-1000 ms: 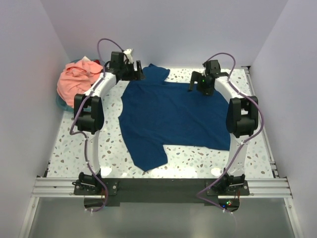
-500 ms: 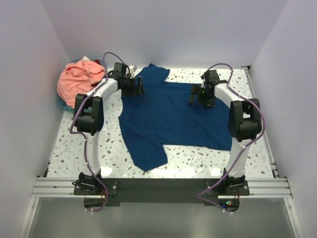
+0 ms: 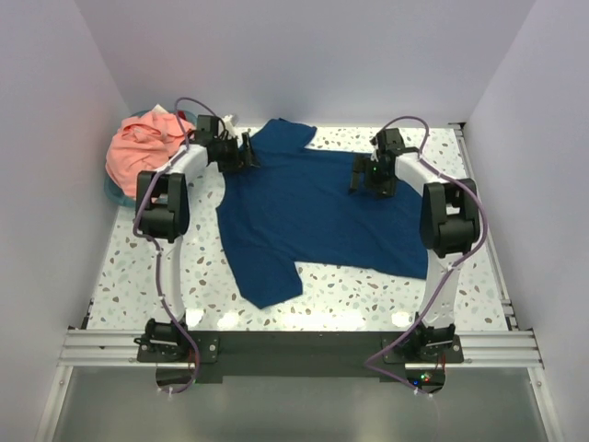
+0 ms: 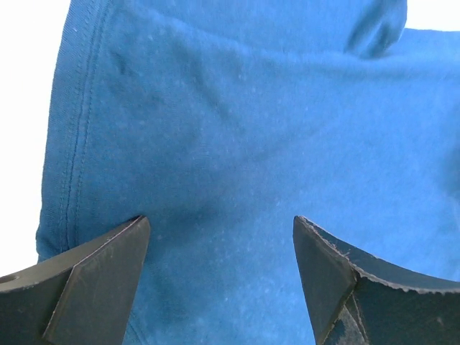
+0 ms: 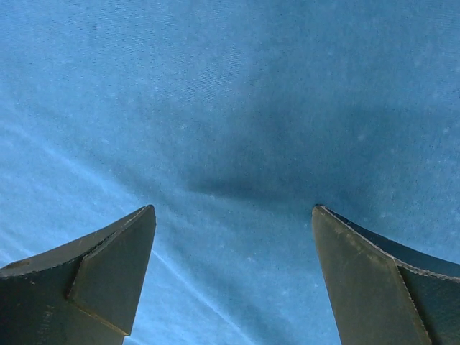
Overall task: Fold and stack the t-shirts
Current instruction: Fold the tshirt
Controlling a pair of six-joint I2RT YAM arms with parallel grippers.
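Navy t-shirt (image 3: 313, 216): spread flat mid-table, one sleeve twd far edge, other sleeve twd near left.
Salmon-pink t-shirt (image 3: 138, 152): bunched in a heap, far-left corner, well apart from the navy one.
Teal basket (image 3: 110, 191): under the pink heap, only a sliver of rim shows.
Left gripper (image 4: 219, 230): jaws spread wide, nothing held; low over navy cloth by a stitched hem; contact w/ cloth can't be told.
Right gripper (image 5: 233, 215): jaws wide apart, nothing held; close above plain navy cloth, far-right part of shirt.
Table (image 3: 368, 295): speckled terrazzo top.
In the way: right arm's elbow (image 3: 449, 221) covers shirt's right edge; left arm (image 3: 164, 204) runs betw. pink heap and navy shirt.
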